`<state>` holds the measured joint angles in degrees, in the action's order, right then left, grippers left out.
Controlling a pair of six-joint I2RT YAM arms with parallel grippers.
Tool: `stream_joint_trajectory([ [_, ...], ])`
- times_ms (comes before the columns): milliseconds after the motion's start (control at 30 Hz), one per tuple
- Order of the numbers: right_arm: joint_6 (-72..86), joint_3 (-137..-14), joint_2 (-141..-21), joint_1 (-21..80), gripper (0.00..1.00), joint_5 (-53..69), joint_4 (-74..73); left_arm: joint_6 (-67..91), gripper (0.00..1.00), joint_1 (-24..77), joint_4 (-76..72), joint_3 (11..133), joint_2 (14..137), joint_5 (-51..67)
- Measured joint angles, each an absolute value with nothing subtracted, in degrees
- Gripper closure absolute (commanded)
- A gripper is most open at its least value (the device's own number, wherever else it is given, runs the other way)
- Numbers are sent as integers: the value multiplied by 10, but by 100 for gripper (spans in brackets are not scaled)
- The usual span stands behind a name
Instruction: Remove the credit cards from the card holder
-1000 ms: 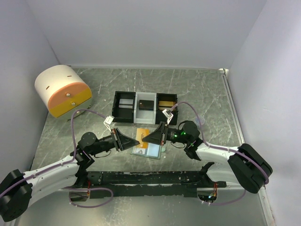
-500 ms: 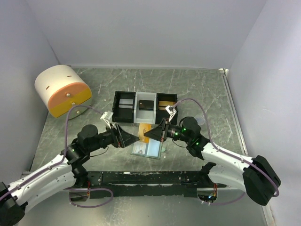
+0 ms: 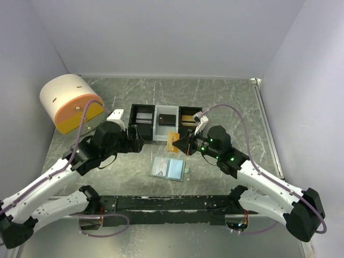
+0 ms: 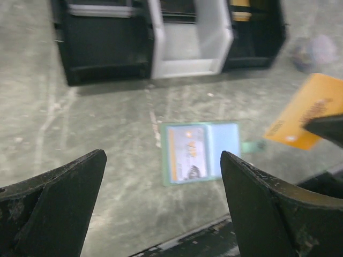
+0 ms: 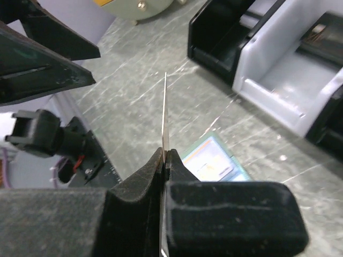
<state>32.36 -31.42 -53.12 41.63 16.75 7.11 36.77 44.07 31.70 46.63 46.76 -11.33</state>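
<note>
as it lies, card holder (image 3: 169,167) runs left-right.

On your table (image 3: 231,99), a grey marbled top, a three-compartment tray (image 3: 133,115) sits around the middle, toward the far edge. Its two outer compartments are black and its middle one white; you see them along the top of the left wrist view (image 4: 187,67). Near the far left corner stands a round-topped cream box (image 3: 67,97), with an orange and yellow front bearing two small knobs.
</note>
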Motion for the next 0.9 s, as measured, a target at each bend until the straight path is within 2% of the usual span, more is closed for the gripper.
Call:
stream_joint_trajectory([
  [167,232,-369,-531,427,100,97,14,311,0,429,369,520,536,-194],
  [267,166,-390,-533,455,100,44,-5,274,0,370,381,521,543,-200],
  [433,49,-421,-554,529,100,-52,-27,237,0,249,376,511,491,-193],
  [600,-51,-436,-593,558,100,-138,-39,227,1,230,361,485,436,-187],
  [733,-102,-449,-632,539,100,-187,-54,227,4,229,350,480,462,-168],
  [900,-121,-477,-656,407,100,-151,-76,230,0,229,357,476,464,-166],
])
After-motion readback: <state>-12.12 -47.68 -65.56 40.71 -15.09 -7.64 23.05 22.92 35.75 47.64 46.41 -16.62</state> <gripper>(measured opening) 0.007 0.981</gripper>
